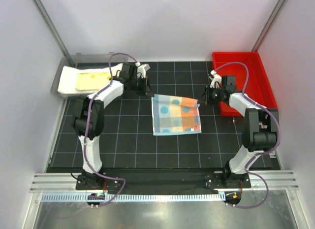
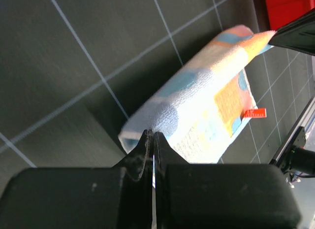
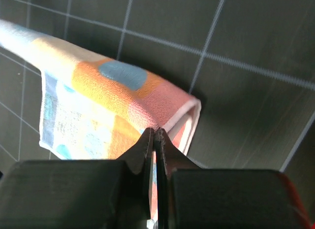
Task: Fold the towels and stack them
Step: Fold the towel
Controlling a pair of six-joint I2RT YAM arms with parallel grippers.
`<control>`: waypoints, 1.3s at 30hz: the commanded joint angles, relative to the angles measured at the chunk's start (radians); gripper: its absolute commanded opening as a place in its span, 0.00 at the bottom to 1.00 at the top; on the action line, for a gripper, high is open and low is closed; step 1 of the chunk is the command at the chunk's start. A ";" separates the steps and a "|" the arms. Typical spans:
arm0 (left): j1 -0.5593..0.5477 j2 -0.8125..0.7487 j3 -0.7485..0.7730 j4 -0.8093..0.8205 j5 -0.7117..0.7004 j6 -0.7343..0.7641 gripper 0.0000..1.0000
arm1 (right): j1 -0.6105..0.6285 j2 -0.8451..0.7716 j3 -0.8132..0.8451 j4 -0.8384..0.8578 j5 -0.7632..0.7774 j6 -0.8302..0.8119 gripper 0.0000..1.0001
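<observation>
Light-blue towel (image 1: pixel 176 114) with orange and pastel patches: lies near the middle of the black gridded mat (image 1: pixel 123 140), between the two arms. Its near part rests flat on the mat. Its far edge is taken up at both corners.

Left gripper (image 1: pixel 147 91): at the far left corner of the towel. In the left wrist view the fingers (image 2: pixel 142 150) are pressed together with the cloth edge pinched between them, and the towel (image 2: pixel 206 91) curves away from the tips toward the right arm. A small orange tag (image 2: pixel 254 113) sticks out from the towel's edge.

Right gripper (image 1: pixel 201 102): at the far right corner. In the right wrist view the fingers (image 3: pixel 165 150) are closed tight on the pink-orange corner of the towel (image 3: pixel 113 91). Two layers of cloth show at that corner, and a shadow falls on the mat under it.

Other items: a grey tray (image 1: pixel 74 59) at the far left holds a white towel (image 1: pixel 68 83) with a pale yellow towel (image 1: pixel 91 80) on top of it. A red bin (image 1: pixel 246 74) stands at the far right, just beside the right gripper.
</observation>
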 commanded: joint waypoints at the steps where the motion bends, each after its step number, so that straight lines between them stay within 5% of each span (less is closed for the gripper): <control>1: -0.019 -0.080 -0.078 0.045 -0.041 -0.019 0.00 | 0.007 -0.103 -0.048 0.081 0.095 0.053 0.01; 16: -0.105 -0.341 -0.406 0.114 -0.162 -0.075 0.00 | 0.007 -0.329 -0.268 0.044 0.168 0.259 0.01; 39: -0.220 -0.452 -0.645 0.235 -0.271 -0.161 0.00 | 0.045 -0.518 -0.482 -0.012 0.283 0.362 0.01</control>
